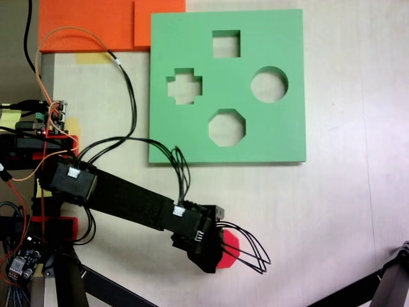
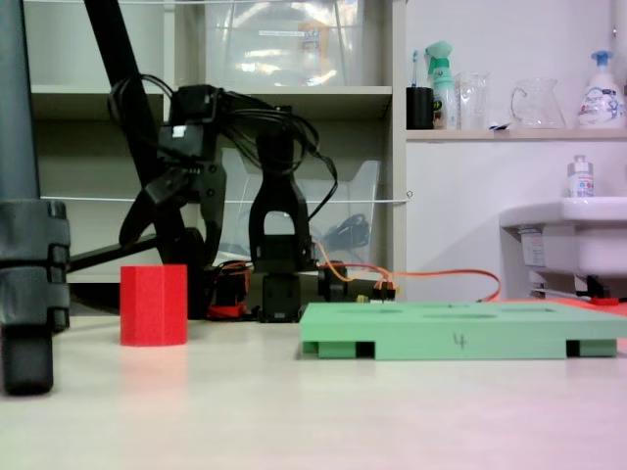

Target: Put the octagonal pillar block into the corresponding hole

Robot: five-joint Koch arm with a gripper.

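Nothing done yet: the block point(image 2: 154, 305) stands on the desk point(image 2: 294, 411) well apart from the octagonal hole point(image 1: 227, 127), my tool point(image 2: 183, 201) above it, gripper part open.

The arm point(image 1: 121, 195) is built of matte black blocky segments, each motor housing a squared box. Small white connector plugs sit on top of the housings, and thin black cables loop loosely from one joint to the next, bulging out past the gripper point(image 2: 186, 191) end. Red printed brackets show at the base point(image 1: 45, 144), beside a small circuit board fed by orange wires. The fingers are black as well.
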